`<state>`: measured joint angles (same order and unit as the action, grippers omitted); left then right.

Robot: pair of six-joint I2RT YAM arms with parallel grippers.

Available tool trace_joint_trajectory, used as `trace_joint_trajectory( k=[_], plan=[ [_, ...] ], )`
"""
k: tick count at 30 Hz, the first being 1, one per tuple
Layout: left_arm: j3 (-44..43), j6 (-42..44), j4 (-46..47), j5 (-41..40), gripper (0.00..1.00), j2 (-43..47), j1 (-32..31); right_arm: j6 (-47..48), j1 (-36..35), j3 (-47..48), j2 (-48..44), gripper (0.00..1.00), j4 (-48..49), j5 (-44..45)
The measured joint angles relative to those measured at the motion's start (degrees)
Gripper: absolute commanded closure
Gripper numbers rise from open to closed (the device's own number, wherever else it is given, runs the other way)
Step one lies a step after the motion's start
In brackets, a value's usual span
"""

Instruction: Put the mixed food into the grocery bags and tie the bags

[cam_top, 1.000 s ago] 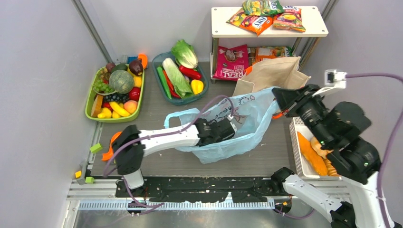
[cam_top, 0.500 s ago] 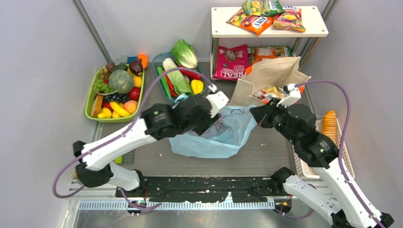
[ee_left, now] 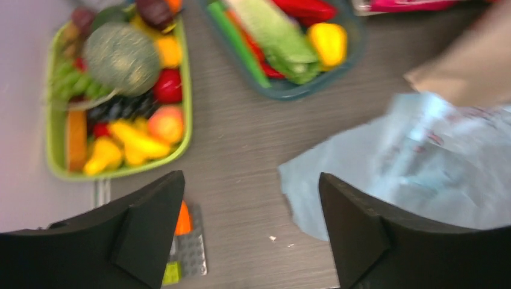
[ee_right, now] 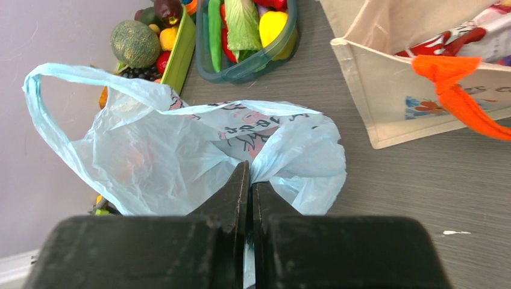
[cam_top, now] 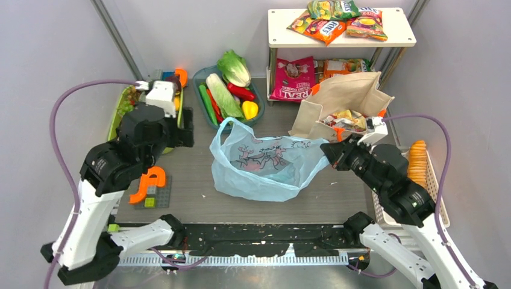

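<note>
Blue bag [cam_top: 259,162] just freed by left tool [ee_left: 250,192], now spread wide over middle of table, right tool [ee_right: 249,177] pinching bag's rim: produce loading likely next.

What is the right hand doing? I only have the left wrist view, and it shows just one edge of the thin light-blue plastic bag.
Observer: The right hand is shut on the rim of the thin light-blue plastic bag, with film pinched between its fingers.
Operator: Is the bag's mouth open?
Observer: Yes. In the top view it gapes upward, with the dark print on the bag's wall showing.
Operator: And the tote? I only get a tan corner.
Observer: The beige canvas tote stands open just beyond the right hand, with shiny snack packets inside.
</note>
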<state>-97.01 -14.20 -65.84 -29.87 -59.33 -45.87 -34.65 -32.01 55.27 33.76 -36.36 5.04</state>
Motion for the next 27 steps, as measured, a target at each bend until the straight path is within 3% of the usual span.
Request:
trace_joint_trajectory(
  k=[2, 6, 14, 21, 27],
  plan=[
    [2.5, -0.8, 0.4, -0.6, 0.01, 1.2, 8.0, 0.0, 0.0, -0.3, -1.9, 0.95, -1.2, 1.5],
    [7.2, -3.3, 2.8, 2.1, 0.01, 1.2, 23.5, 0.1, 0.0, -0.7, -5.9, 0.95, -4.0, 3.0],
    [10.3, -17.0, 10.1, 10.1, 0.03, -13.3, 48.8, 1.2, 0.0, -0.7, -4.5, 0.95, -8.4, 0.9],
    [8.4, -26.5, 11.0, 14.5, 0.05, -26.0, 63.3, 2.0, 0.0, -0.7, -1.8, 0.95, -9.6, -0.7],
    [6.8, -27.7, 13.8, 10.0, 0.09, -31.4, 66.2, 2.4, 0.0, 0.8, 1.4, 0.95, -10.6, -1.7]
  ],
)
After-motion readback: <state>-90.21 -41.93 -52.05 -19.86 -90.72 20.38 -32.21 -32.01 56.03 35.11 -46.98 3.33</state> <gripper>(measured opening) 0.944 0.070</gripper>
